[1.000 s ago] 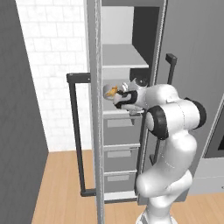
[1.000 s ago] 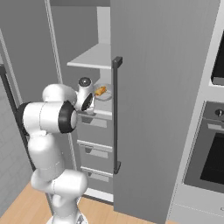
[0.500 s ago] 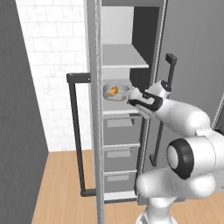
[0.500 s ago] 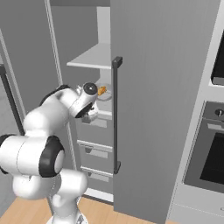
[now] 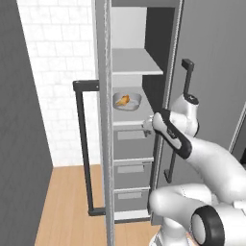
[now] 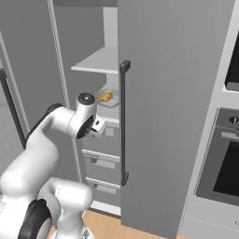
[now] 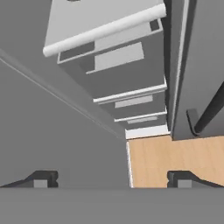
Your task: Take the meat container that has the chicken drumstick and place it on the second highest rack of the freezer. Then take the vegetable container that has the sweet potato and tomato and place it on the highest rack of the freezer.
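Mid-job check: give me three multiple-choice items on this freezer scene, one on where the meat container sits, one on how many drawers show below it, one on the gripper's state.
1. Where is the meat container?
A. On the wooden floor
B. On the freezer rack below the top shelf
C. Between the gripper's fingers

2. How many drawer fronts show below that rack?
A. Three
B. One
C. Six

3. What is the gripper's state?
A. Shut on the container
B. Shut on nothing
C. Open and empty

Answers:
1 B: the meat container with the chicken drumstick rests on the rack under the top shelf.
2 A: three drawer fronts stack beneath it.
3 C: the gripper has its fingertips wide apart with nothing between them.
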